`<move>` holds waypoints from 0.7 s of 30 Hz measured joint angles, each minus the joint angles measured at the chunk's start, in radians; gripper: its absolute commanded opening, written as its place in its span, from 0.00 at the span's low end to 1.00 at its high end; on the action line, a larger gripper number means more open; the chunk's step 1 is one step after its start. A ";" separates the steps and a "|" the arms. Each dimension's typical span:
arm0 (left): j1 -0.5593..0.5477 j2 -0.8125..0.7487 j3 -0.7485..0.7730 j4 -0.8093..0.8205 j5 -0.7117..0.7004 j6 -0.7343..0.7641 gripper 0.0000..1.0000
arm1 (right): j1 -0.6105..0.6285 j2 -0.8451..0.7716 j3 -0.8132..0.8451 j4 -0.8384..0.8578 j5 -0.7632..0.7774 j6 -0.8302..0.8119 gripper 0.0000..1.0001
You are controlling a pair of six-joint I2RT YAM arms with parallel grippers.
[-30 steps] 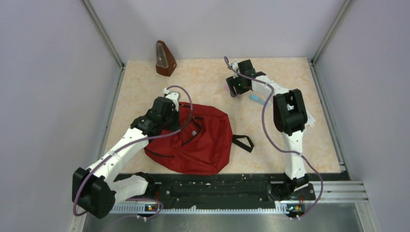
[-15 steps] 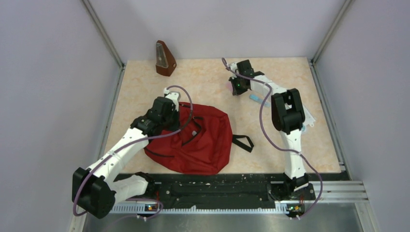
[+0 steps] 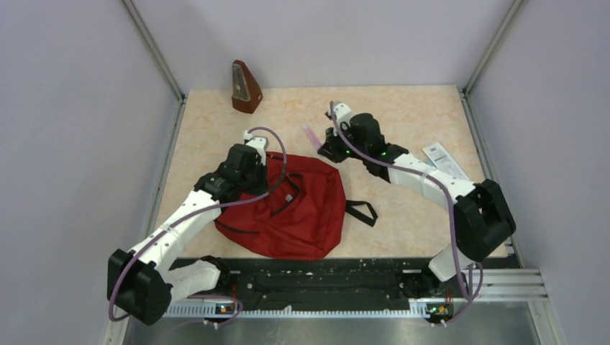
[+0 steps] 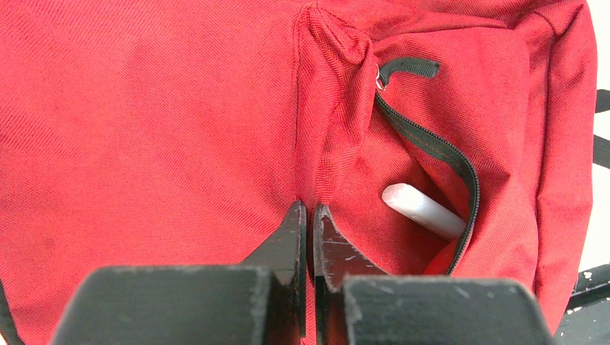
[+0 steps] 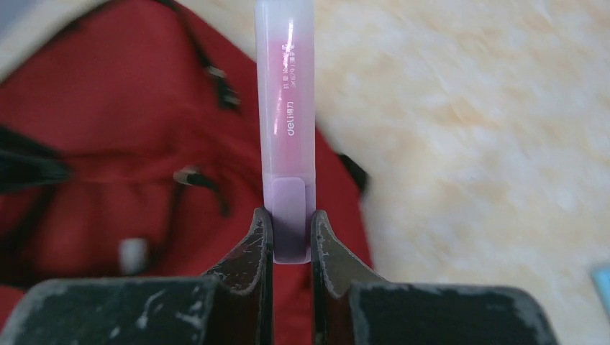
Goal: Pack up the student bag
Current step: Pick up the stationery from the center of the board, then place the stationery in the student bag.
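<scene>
The student bag lies flat on the tabletop, close to the arm bases. The left claw is pressed together on a fold of its red fabric, beside the open pocket where a white stick lies. The right claw pinches a pink highlighter near the bag's far edge.

pale lilac walls on three sides — beige marbled tabletop, aluminium frame rails

Deep red student bag with black trim, a translucent pink highlighter, a brown metronome, all over a pale peach marbled table.
</scene>
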 measured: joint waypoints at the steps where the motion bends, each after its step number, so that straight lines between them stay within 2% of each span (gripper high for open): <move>1: 0.000 0.000 0.000 0.000 0.000 0.000 0.00 | 0.030 -0.024 -0.008 0.032 -0.006 0.011 0.00; 7: 0.000 -0.001 0.000 0.000 0.000 0.000 0.00 | 0.201 -0.036 -0.011 0.207 -0.055 0.086 0.00; 14: 0.000 -0.002 0.000 0.000 -0.001 0.000 0.00 | 0.285 0.074 -0.009 0.227 -0.072 0.124 0.00; 21: 0.000 -0.002 0.000 0.000 -0.001 0.000 0.00 | 0.333 0.085 -0.010 0.242 -0.102 0.146 0.00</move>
